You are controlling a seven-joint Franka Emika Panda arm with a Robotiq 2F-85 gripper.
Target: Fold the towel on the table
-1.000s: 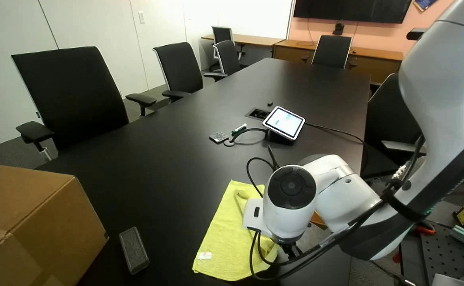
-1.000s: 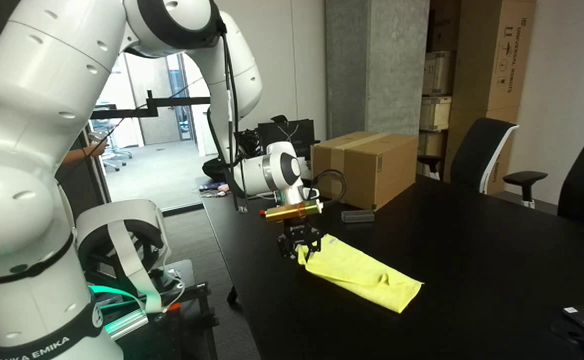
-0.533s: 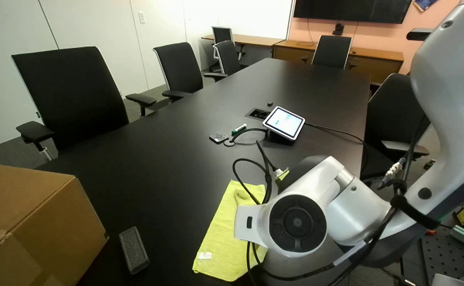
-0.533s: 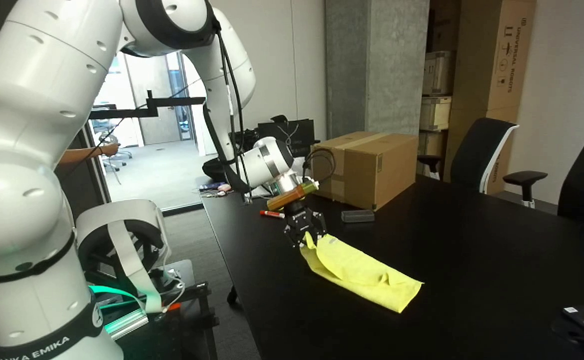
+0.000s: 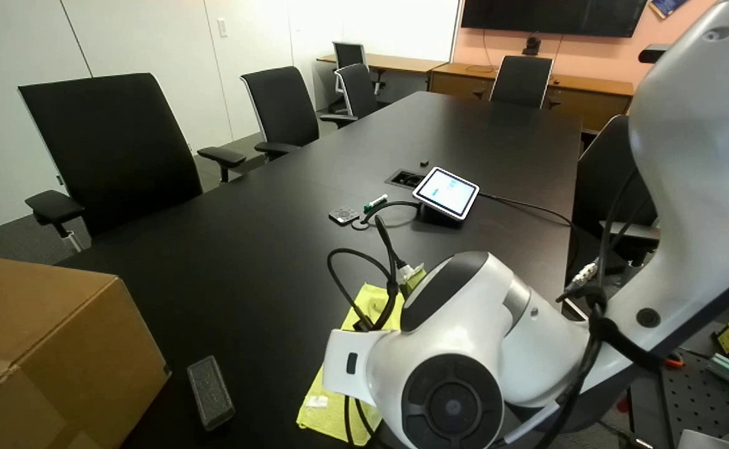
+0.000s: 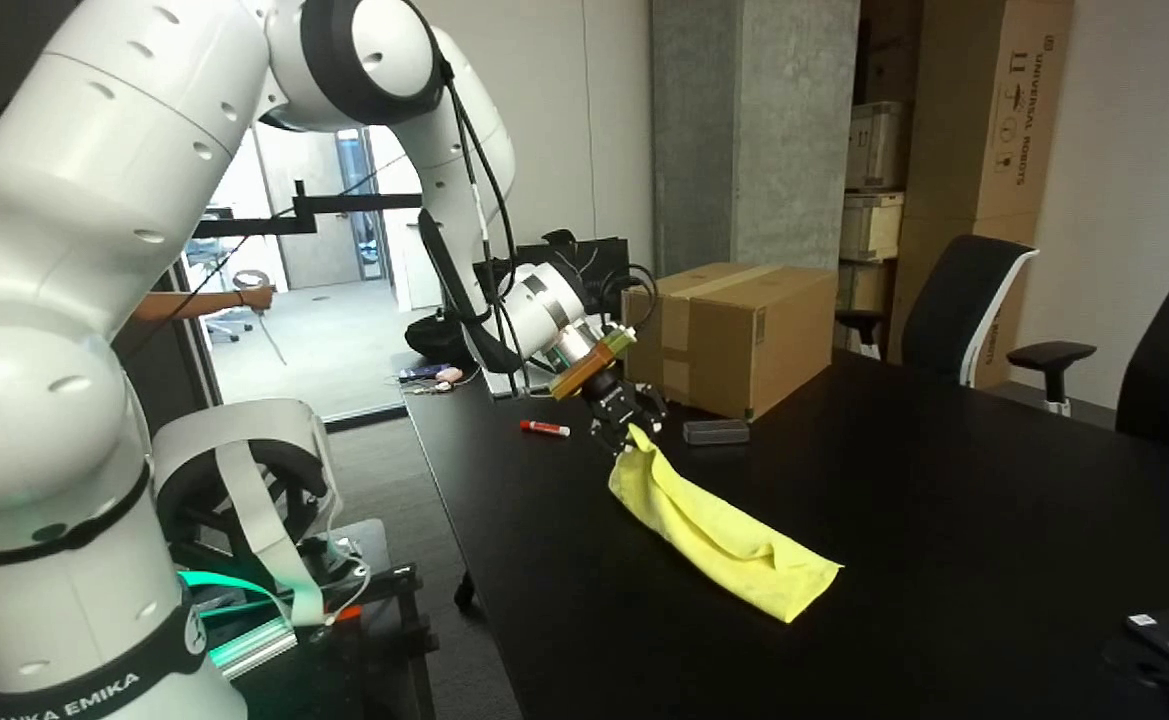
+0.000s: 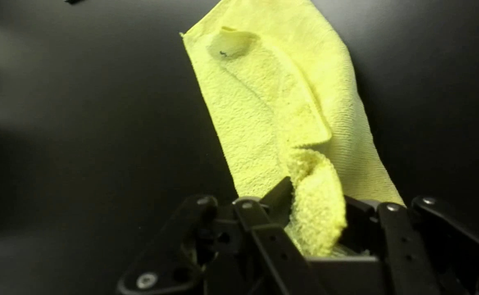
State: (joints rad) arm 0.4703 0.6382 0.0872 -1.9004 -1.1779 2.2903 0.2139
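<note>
Here the gripper (image 7: 318,207) pinches the towel (image 6: 714,530), table (image 6: 944,520) stretching wide past its long edges.

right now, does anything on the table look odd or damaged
Possibly the towel: the wrist view shows a small dark mark near the end away from the claw, odd against the plain yellow; too small to call stain, hole or thread.
</note>
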